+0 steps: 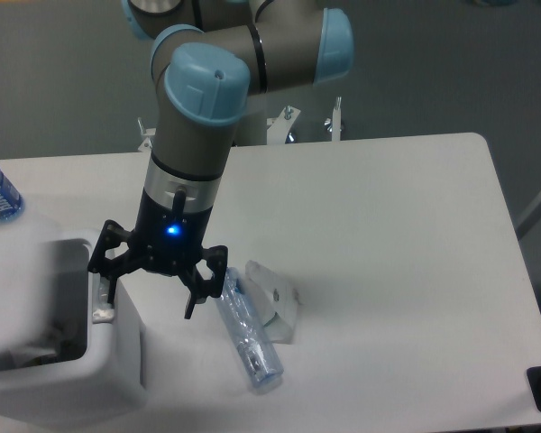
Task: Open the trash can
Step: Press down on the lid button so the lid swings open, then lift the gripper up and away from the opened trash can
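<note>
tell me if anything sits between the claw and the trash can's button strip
Nothing visible does. The open black two-finger claw has one fingertip right at the grey strip on the rim of the boxy white plastic trash can. The clear plastic bottle lies off to the other side.
</note>
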You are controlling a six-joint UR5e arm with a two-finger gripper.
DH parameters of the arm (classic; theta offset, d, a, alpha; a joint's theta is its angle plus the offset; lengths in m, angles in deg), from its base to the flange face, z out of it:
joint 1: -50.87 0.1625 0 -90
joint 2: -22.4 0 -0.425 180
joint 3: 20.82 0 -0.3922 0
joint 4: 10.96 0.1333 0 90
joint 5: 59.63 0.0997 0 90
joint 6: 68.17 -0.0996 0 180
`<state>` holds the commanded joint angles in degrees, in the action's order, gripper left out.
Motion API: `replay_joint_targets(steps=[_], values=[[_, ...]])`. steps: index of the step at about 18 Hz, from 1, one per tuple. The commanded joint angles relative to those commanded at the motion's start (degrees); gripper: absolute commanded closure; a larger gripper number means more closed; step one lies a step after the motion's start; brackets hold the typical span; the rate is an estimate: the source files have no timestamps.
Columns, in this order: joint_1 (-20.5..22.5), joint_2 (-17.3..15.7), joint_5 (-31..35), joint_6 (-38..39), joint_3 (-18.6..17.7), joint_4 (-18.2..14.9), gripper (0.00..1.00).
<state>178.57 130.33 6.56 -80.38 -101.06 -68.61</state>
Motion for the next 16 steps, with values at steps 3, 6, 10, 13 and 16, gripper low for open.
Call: replay_joint_targets(steps=[3,6,10,13,16], values=[[0.09,-0.26,0.0,0.09,0.7,0.09,0.0],[0.35,-0.88,0.26,-0.88,2.81,0.0,0.0],[3.33,-1.58,6.12,-1.84,5.53,0.35,0.0],[4.39,-1.93,16.84,-10.51,4.75,-1.05,0.0],[5.62,-3.25,22.75,-20.53,3.08,-5.0,0.0]])
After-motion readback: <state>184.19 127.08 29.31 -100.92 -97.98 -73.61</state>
